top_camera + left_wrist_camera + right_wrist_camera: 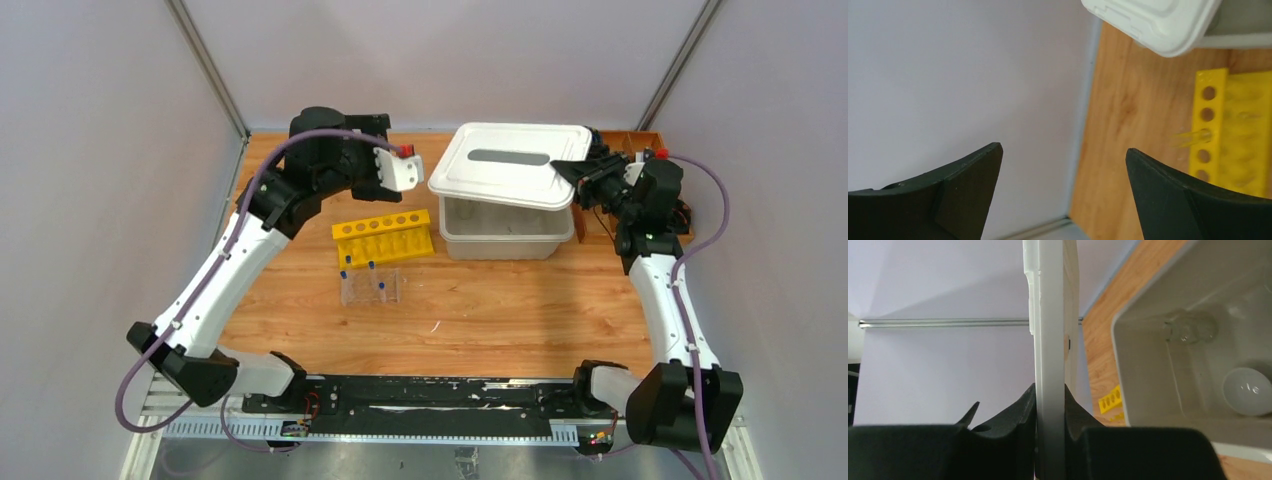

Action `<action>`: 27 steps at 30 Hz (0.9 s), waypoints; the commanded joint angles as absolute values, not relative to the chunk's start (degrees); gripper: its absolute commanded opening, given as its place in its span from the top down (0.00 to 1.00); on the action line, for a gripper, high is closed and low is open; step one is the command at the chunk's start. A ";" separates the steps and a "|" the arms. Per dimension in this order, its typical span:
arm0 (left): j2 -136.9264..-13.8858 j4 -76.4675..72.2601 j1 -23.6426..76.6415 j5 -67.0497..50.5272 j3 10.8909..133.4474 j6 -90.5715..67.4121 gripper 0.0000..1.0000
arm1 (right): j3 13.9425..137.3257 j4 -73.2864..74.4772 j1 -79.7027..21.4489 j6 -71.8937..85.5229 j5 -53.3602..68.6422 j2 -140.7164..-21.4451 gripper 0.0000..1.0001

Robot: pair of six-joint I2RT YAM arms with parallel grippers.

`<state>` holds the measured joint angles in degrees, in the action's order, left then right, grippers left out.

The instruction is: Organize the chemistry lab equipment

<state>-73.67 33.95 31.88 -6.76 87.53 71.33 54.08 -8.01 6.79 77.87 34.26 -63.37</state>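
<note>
A yellow tube rack stands left of a white bin. In front of it a clear rack holds blue-capped tubes. My right gripper is shut on the edge of the bin's white lid and holds it tilted over the bin. The right wrist view shows the jaws clamped on the lid. Inside the bin lie a clear glass vessel and a white round dish. My left gripper is open and empty, raised behind the yellow rack. The white triangle is out of view.
A brown wooden tray sits at the back right corner behind my right wrist. Grey walls close the table on three sides. The lid's corner shows at the top of the left wrist view.
</note>
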 commanded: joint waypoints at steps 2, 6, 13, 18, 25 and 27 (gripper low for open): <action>-78.64 48.16 32.25 -7.18 96.26 39.31 0.00 | 52.01 -4.46 7.45 70.69 38.92 -59.65 0.94; -80.72 48.07 32.26 -9.39 97.09 32.02 0.03 | 50.33 -3.22 7.47 67.93 39.65 -58.78 0.93; -86.47 47.69 32.25 -8.51 98.30 28.23 0.06 | 49.37 -0.90 7.51 62.68 40.10 -60.52 0.91; -89.45 44.13 32.26 -7.26 96.94 28.27 0.05 | 49.76 -0.28 7.88 59.49 40.06 -63.17 0.90; -92.17 41.11 32.23 -9.98 96.39 26.13 0.06 | 52.33 6.73 8.57 52.68 37.98 -65.37 0.74; -93.15 40.29 32.26 -9.91 96.04 26.25 0.08 | 53.30 8.28 8.90 51.38 37.04 -65.99 0.67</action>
<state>-91.77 43.81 31.97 -8.64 96.40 27.59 50.46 2.61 7.31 57.91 39.38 -64.97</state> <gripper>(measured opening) 0.933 0.285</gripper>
